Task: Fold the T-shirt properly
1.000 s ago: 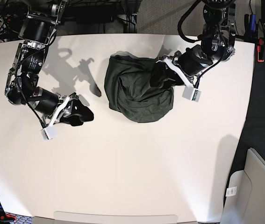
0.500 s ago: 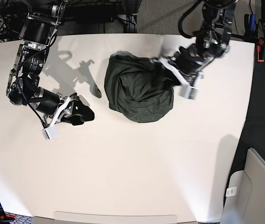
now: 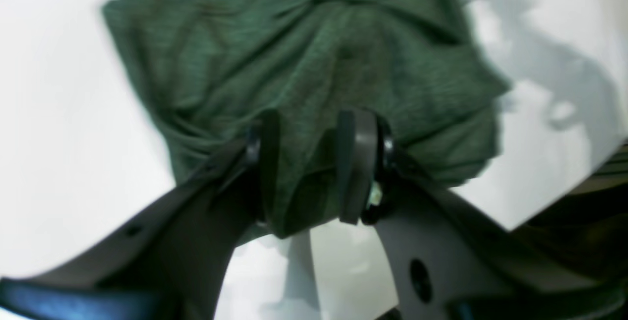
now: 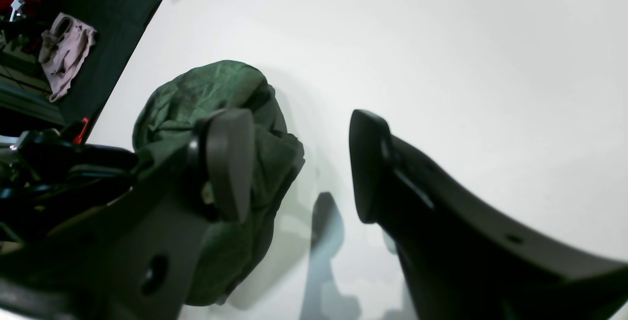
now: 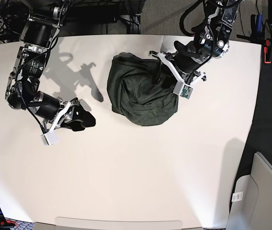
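The T-shirt (image 5: 138,93) is a dark olive-green bunched heap at the back middle of the white table (image 5: 126,167). My left gripper (image 5: 163,76) is at the heap's right edge. In the left wrist view, a fold of the T-shirt (image 3: 304,65) fills the gap between its fingers (image 3: 355,163), but the left gripper (image 3: 306,173) is part open above the cloth. My right gripper (image 5: 88,119) hovers over bare table to the left of the heap, apart from it. In the right wrist view the right gripper (image 4: 294,168) is open and empty, with the T-shirt (image 4: 211,89) beyond it.
A grey bin (image 5: 263,191) stands off the table's front right corner. Cables and a red item (image 5: 268,50) lie beyond the back and right edges. A pale cloth (image 4: 64,50) lies off the table on dark flooring.
The left arm has shifted slightly, turning its wrist above the shirt's right edge. The heap keeps its shape. The right arm has barely shifted.
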`<control>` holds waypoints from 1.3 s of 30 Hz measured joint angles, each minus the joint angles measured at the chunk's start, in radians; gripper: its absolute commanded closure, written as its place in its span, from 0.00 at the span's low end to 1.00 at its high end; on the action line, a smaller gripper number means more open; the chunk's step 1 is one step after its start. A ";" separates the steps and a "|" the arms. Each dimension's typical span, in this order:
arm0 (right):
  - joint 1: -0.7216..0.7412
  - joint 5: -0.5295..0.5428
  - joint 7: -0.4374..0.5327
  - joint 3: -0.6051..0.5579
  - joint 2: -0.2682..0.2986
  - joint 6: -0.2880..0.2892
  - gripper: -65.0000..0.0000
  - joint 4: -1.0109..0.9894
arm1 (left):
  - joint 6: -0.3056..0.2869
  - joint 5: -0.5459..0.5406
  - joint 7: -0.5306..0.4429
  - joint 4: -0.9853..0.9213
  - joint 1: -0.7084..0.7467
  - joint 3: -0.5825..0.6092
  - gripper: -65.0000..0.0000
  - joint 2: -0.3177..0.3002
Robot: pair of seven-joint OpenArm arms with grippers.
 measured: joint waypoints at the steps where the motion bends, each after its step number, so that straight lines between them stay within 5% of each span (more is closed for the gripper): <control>1: 0.000 0.000 0.000 0.000 0.000 0.000 0.55 0.000 | 0.000 0.006 -0.001 0.000 0.000 0.000 0.70 0.001; 9: 0.000 0.000 0.000 0.000 0.000 0.000 0.55 0.000 | -0.003 0.008 -0.056 0.000 0.003 0.000 0.72 0.000; 19: 0.000 0.000 0.000 0.000 0.000 0.000 0.55 0.000 | -0.007 0.179 -0.059 0.008 0.002 0.106 0.72 0.000; 39: 0.000 0.008 0.000 0.000 -0.003 0.000 0.55 0.000 | -0.007 0.306 -0.060 -0.018 0.000 0.118 0.73 0.000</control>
